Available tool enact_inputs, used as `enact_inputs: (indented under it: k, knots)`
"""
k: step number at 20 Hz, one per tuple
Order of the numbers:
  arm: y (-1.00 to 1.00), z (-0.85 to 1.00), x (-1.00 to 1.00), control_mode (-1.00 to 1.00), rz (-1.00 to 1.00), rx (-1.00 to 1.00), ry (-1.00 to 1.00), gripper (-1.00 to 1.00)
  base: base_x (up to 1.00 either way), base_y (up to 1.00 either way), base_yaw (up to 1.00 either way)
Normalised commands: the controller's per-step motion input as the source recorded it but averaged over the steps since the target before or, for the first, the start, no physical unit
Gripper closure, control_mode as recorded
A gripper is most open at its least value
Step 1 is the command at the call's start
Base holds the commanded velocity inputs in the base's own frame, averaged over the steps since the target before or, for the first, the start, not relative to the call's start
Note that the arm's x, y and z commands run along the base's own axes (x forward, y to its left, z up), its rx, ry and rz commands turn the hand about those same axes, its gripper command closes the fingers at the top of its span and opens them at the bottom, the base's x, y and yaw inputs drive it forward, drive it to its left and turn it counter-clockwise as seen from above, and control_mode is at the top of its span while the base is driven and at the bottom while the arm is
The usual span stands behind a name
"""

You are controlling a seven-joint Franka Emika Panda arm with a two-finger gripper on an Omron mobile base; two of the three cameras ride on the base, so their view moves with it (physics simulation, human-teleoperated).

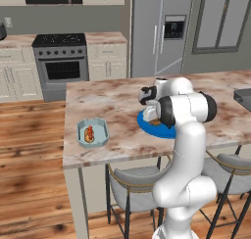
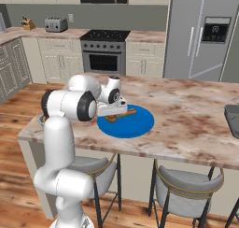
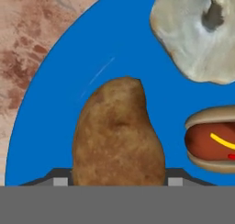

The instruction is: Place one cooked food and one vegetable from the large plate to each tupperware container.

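My gripper (image 3: pixel 117 182) is down on the large plate (image 3: pixel 50 108), a bright-blue round plate (image 1: pixel 166 131) (image 2: pixel 137 124) on the island counter. A brown potato (image 3: pixel 118 136) lies between the fingertips (image 3: pixel 60 182), which press its two flanks. Beside it on the plate are a hot dog (image 3: pixel 212 140) and a pale grey lumpy food (image 3: pixel 197 30). The pale blue-grey tupperware container (image 1: pixel 101 141) sits to the left with a hot dog (image 1: pixel 89 133) inside. The dark grey tupperware container (image 1: pixel 243 98) (image 2: pixel 232 116) sits at the counter's far right edge.
The marble island counter (image 1: pixel 112 101) has bare surface around the plate and between the tubs. Grey stools (image 2: pixel 184 185) stand under its near edge. A stove (image 1: pixel 61 61) and fridge (image 1: pixel 159 32) line the back wall.
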Motion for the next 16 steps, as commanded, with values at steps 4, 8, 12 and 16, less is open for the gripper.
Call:
enact_inputs:
  k: [4, 8, 12, 16]
  knots:
    - [0.13, 0.57, -0.08, -1.00, -0.16, -0.01, 0.12, 1.00, 0.00, 0.00, 0.00]
    - [0.31, 1.00, -0.38, -1.00, -0.36, 0.00, 0.06, 1.00, 0.00, 0.00, 0.00]
    - [0.82, 0.81, -0.49, -1.00, -0.39, 0.00, 0.00, 1.00, 0.00, 0.00, 0.00]
    - [1.00, 0.27, -0.27, -1.00, -0.36, -0.02, 0.00, 1.00, 0.00, 0.00, 0.00]
